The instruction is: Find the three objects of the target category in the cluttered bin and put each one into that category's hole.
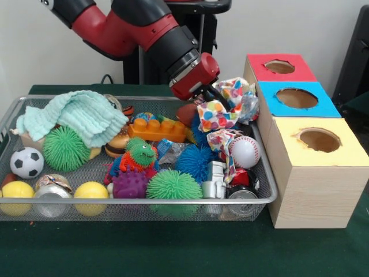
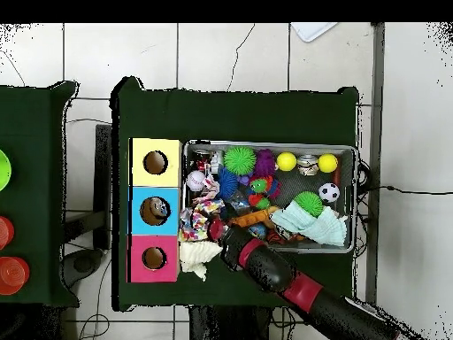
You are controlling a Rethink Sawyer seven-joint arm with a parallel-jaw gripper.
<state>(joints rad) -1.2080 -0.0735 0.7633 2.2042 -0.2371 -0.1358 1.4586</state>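
The wire-mesh bin (image 1: 138, 203) is full of toys and also shows in the overhead view (image 2: 270, 145). A crushed see-through water bottle shows in the front view, in the middle of the bin, just left of a blue spiky ball. The blue-surround hole (image 1: 296, 98) is the middle of three in the wooden box right of the bin. In the overhead view (image 2: 155, 210) something pale shows inside it. My gripper (image 1: 212, 95) is low over the bin's far right corner, against a polka-dot cloth (image 1: 222, 112) that hides its tips. It also shows in the overhead view (image 2: 216, 230).
A red-surround hole (image 1: 279, 66) and a yellow-surround hole (image 1: 319, 139) flank the blue one. The bin holds a mint cloth (image 1: 81, 115), spiky balls (image 1: 173, 184), a baseball (image 1: 245, 152), a soccer ball (image 1: 26, 163), yellow balls and shiny cans (image 1: 51, 193). A cream cloth (image 2: 199, 257) lies outside the bin.
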